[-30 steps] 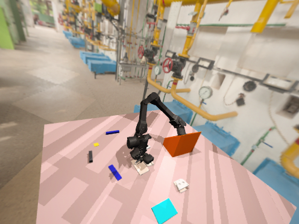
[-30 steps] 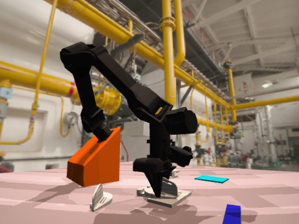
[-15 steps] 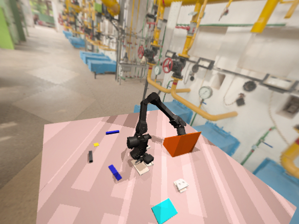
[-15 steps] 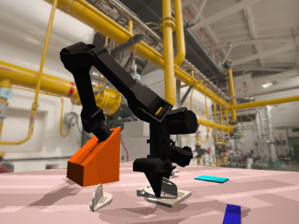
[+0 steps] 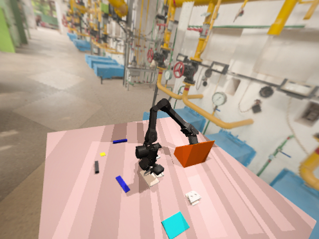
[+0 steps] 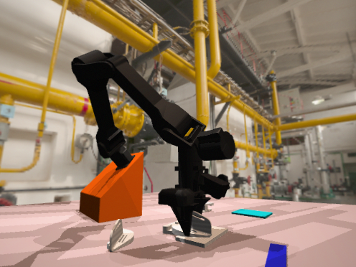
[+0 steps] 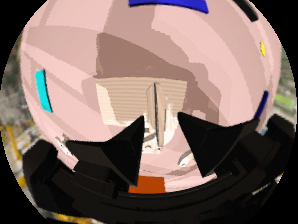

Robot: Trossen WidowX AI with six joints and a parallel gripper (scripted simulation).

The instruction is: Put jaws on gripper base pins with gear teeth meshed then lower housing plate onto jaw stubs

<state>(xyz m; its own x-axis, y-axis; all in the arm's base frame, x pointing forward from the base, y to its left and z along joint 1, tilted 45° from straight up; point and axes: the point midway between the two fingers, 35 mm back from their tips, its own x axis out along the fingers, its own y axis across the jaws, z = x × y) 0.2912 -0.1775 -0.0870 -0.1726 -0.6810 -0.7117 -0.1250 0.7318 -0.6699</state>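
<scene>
My black gripper stands partly open, gaps flanking an upright pale fin above the beige rectangular ridged base plate, well in from the table's edges.

Your top view looks down at a slant from high and well back, taking in the whole arm and much of the table. Your exterior view sits nearer, almost level with the tabletop. Your wrist view looks between the fingers at close range; all three share the orange block.
</scene>
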